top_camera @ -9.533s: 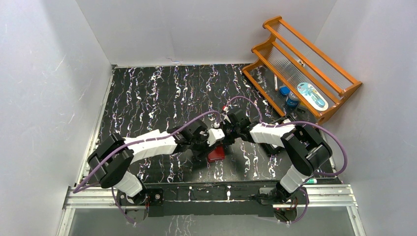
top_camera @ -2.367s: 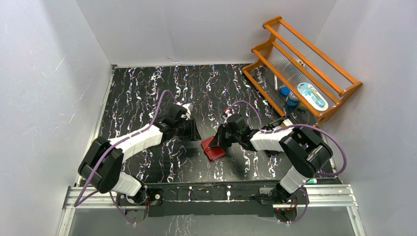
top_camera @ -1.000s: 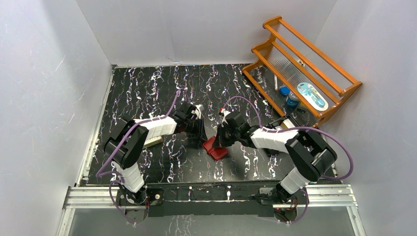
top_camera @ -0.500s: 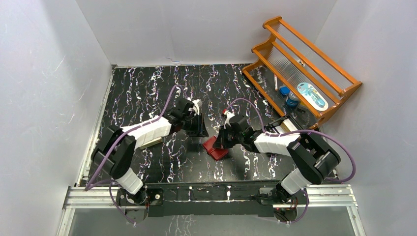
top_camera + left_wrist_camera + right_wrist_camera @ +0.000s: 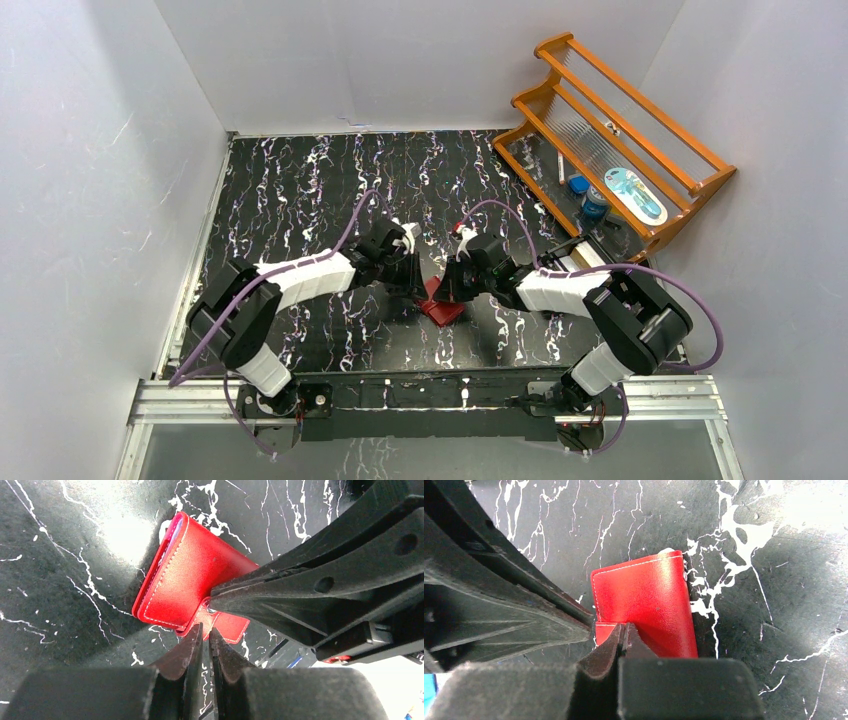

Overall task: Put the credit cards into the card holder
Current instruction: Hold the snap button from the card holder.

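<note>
The card holder (image 5: 441,307) is a red folding case lying shut on the black marbled table, with its snap tab (image 5: 227,625) sticking out. A pale card edge (image 5: 171,531) peeks from its open side. No orange card is in view. My left gripper (image 5: 205,628) is shut to a thin slit with nothing in it, its tips at the tab's edge. My right gripper (image 5: 624,626) is shut, its tips pressed on the tab at the snap. Both grippers (image 5: 415,280) (image 5: 448,287) meet over the holder.
A wooden rack (image 5: 640,125) with small items stands at the back right. A black and white box (image 5: 572,262) lies beside the right arm. White walls close in the table (image 5: 300,180) on three sides.
My left gripper has come forward and to the right, down to the holder's tab. My right gripper has stayed on the holder. The holder has barely shifted.
</note>
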{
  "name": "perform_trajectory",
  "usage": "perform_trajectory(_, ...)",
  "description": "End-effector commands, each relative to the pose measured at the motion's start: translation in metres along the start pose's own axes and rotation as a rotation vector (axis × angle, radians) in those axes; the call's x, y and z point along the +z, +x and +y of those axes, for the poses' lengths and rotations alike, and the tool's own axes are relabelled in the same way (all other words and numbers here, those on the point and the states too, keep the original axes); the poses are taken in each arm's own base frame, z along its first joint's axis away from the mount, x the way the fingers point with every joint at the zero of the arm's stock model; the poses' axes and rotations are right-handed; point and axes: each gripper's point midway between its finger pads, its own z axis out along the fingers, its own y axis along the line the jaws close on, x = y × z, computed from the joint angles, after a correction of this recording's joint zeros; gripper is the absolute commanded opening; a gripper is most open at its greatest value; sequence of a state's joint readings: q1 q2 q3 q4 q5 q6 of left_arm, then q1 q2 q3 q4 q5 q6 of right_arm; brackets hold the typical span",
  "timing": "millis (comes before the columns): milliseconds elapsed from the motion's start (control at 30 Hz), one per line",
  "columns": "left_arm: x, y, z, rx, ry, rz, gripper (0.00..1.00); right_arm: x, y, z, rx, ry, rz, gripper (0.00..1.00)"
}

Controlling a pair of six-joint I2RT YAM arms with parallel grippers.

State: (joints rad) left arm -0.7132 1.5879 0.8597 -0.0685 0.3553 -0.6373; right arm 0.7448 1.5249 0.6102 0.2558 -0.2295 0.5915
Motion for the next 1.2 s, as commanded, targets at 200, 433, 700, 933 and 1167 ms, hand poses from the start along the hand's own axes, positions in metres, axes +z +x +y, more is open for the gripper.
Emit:
perform_trajectory(200,0.023,0.016,0.014,-0.014,-0.033,0.064,0.07,-0.004,0.003,-0.020,0.036,0.106,0.037,0.12)
perform_trajectory(433,0.025,0.017,0.020,-0.011,-0.062,0.077,0.07,-0.011,-0.008,-0.002,0.036,0.072,0.054,0.25)
perform_trajectory(700,0.028,0.021,0.022,-0.014,-0.069,0.101,0.09,-0.017,-0.004,-0.001,0.037,0.096,0.106,0.28)
perform_trajectory(933,0.027,0.018,0.022,-0.009,-0.080,0.100,0.09,-0.030,-0.017,0.004,0.034,0.132,0.093,0.28)
perform_trajectory(1167,0.028,0.018,0.024,-0.010,-0.093,0.105,0.09,-0.035,-0.027,0.013,0.027,0.123,0.076,0.26)
